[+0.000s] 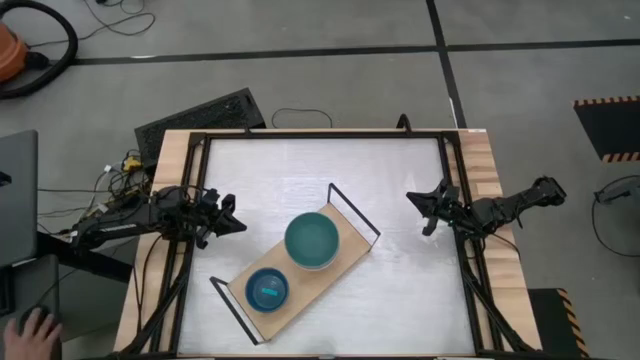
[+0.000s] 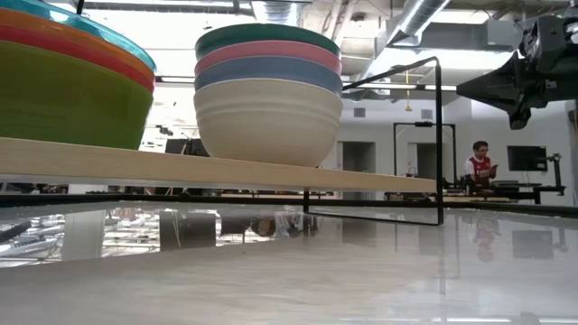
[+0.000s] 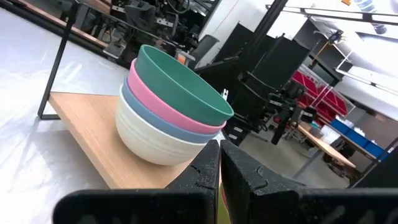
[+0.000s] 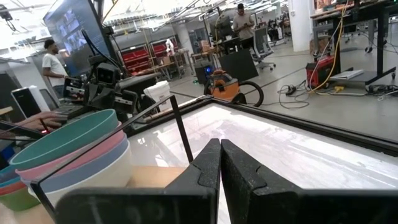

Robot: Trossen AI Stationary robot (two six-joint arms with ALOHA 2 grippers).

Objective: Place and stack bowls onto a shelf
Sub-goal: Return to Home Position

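The light-wood shelf (image 1: 300, 272) with black wire loop ends lies slantwise on the white table. On it stand two stacks. The larger bowls (image 1: 311, 241) are nested cream, blue, pink and teal on top (image 3: 174, 106). The smaller bowls (image 1: 267, 290) are nested with cyan on top and lime green at the bottom (image 2: 68, 86). My left gripper (image 1: 238, 224) is shut and empty at the table's left, short of the shelf. My right gripper (image 1: 418, 212) is shut and empty at the table's right.
A black frame runs around the table top (image 1: 320, 135). A black keyboard-like panel (image 1: 200, 115) lies past the far left corner. A person's hand (image 1: 35, 328) shows at the near left, off the table. People stand in the room behind (image 2: 479, 162).
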